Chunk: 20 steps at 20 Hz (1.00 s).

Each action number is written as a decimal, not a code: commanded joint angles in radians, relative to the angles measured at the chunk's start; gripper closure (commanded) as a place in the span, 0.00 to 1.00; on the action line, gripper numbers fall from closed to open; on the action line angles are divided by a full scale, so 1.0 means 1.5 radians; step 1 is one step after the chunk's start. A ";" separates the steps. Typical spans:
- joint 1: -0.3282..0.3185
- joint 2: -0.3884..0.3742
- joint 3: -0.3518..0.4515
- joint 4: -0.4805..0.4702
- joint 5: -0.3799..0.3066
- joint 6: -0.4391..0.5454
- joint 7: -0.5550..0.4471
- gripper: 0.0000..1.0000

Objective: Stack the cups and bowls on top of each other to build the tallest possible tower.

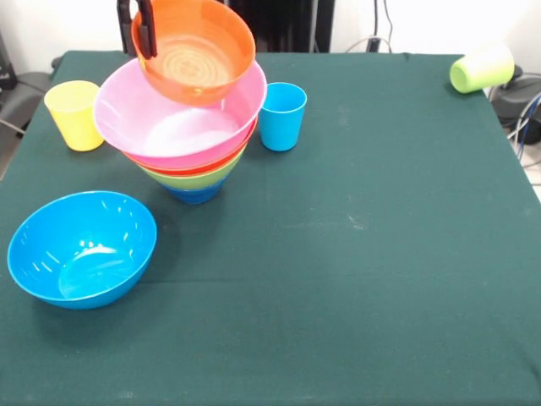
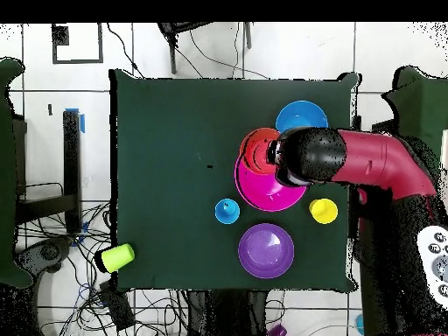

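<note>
My gripper (image 1: 139, 42) is shut on the left rim of an orange bowl (image 1: 199, 51), which hangs tilted just over the tower. The tower's top is a wide pink bowl (image 1: 169, 118). Under it sit an orange-red bowl (image 1: 190, 167), a lime green bowl (image 1: 199, 178) and a small dark blue bowl (image 1: 194, 194). A yellow cup (image 1: 74, 114) stands to the tower's left and a light blue cup (image 1: 281, 116) to its right. A lime green cup (image 1: 482, 68) lies on its side at the far right corner. In the overhead view the arm (image 2: 350, 162) covers the gripper.
A large light blue bowl (image 1: 82, 248) sits upright at the front left of the green table (image 1: 355, 254). A purple bowl (image 2: 266, 250) rests close to the far edge, between the blue cup (image 2: 227, 211) and the yellow cup (image 2: 323, 211).
</note>
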 commanded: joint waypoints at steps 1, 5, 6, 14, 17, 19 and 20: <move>0.014 0.067 0.066 -0.039 -0.065 0.054 -0.210 1.00; 0.007 0.074 0.073 -0.029 -0.077 0.034 -0.202 1.00; 0.004 0.075 0.074 -0.024 -0.081 0.027 -0.200 1.00; -0.011 0.079 0.089 -0.018 -0.097 0.020 -0.198 1.00; -0.018 0.078 0.091 -0.008 -0.103 0.011 -0.197 1.00; -0.021 0.085 0.094 -0.008 -0.109 0.004 -0.194 1.00; -0.021 0.087 0.095 -0.010 -0.110 0.004 -0.193 1.00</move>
